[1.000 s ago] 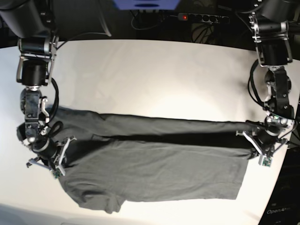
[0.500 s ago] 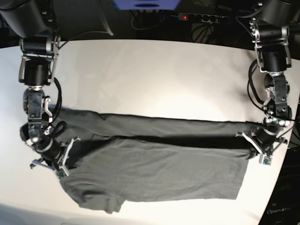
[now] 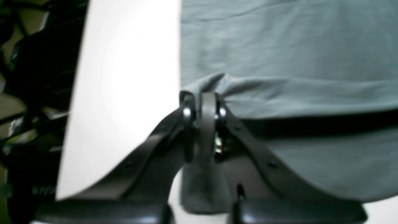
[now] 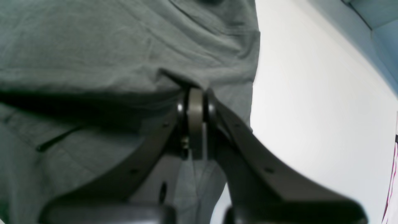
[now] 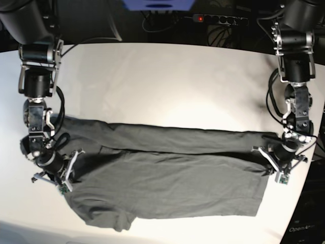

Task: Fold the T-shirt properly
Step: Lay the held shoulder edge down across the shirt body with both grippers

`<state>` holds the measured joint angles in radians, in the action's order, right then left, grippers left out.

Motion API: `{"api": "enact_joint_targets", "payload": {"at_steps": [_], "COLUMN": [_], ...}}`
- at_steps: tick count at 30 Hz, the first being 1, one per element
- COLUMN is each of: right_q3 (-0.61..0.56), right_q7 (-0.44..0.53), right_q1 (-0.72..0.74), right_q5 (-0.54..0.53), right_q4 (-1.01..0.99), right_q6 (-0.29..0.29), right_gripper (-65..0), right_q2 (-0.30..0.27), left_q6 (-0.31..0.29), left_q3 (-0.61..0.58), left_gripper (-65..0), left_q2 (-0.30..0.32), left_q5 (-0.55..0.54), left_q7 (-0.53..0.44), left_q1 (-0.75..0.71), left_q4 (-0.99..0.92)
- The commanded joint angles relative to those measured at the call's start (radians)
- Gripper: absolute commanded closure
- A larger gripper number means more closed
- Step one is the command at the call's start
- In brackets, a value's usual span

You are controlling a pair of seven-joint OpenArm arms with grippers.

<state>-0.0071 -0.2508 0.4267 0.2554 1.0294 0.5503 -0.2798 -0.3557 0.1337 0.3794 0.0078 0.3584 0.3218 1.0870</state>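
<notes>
The dark grey T-shirt [image 5: 167,188] lies across the white table [image 5: 167,86], its far long edge doubled over toward the front. At the base view's right end, my left gripper [image 5: 271,161] is shut on that folded edge. In the left wrist view its fingers [image 3: 203,105] pinch a ridge of T-shirt [image 3: 279,46] fabric. At the left end, my right gripper [image 5: 68,168] is shut on the shirt near a sleeve. The right wrist view shows its fingers [image 4: 195,102] clamped on bunched T-shirt [image 4: 93,46] cloth.
A black power strip [image 5: 219,20] with cables and a blue object [image 5: 158,4] sit beyond the table's far edge. The table's right edge [image 3: 74,102] runs close to my left gripper, with dark clutter past it. Bare white tabletop [image 4: 311,109] lies beside the shirt.
The lifted fold has sunk closer to the shirt and its shadow has shrunk. My left gripper has shifted slightly inward along the shirt. Both grips held.
</notes>
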Motion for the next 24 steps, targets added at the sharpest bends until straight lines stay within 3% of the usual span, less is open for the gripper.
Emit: {"api": "enact_joint_targets", "payload": {"at_steps": [1,8,12,18,24], "right_q3": [0.003,-0.027,-0.026,-0.026,-0.026], "right_q7": [0.025,0.018,0.02,0.02,0.025], "right_q1": [0.031,0.031,0.031,0.03,0.011], "right_q5": [-0.008,-0.008,0.094,0.146,0.146], "right_q4": [0.016,0.015,0.015,0.015,0.015], "right_q6": [-0.006,-0.006,-0.006,-0.006,-0.006], "right_gripper": [-0.7,-0.7,-0.7,-0.7,-0.7], "right_q2": [-0.009,-0.003,0.021,0.046,0.046], "left_q6": [0.008,0.01,0.01,0.008,0.008], "left_q3": [0.005,-0.038,-0.062,-0.065,-0.128], "left_gripper": [-2.3,-2.3,-2.3,-2.3,-2.3], "left_q2": [0.019,-0.015,-0.026,-0.038,-0.038], "left_q5": [0.001,0.231,0.378,0.459,0.464], "left_q7": [-0.022,-0.019,-0.019,-0.022,-0.022], "left_q1": [0.03,0.032,0.053,0.095,0.124], "left_q4": [0.015,-0.015,-0.074,-0.123,-0.126]}}
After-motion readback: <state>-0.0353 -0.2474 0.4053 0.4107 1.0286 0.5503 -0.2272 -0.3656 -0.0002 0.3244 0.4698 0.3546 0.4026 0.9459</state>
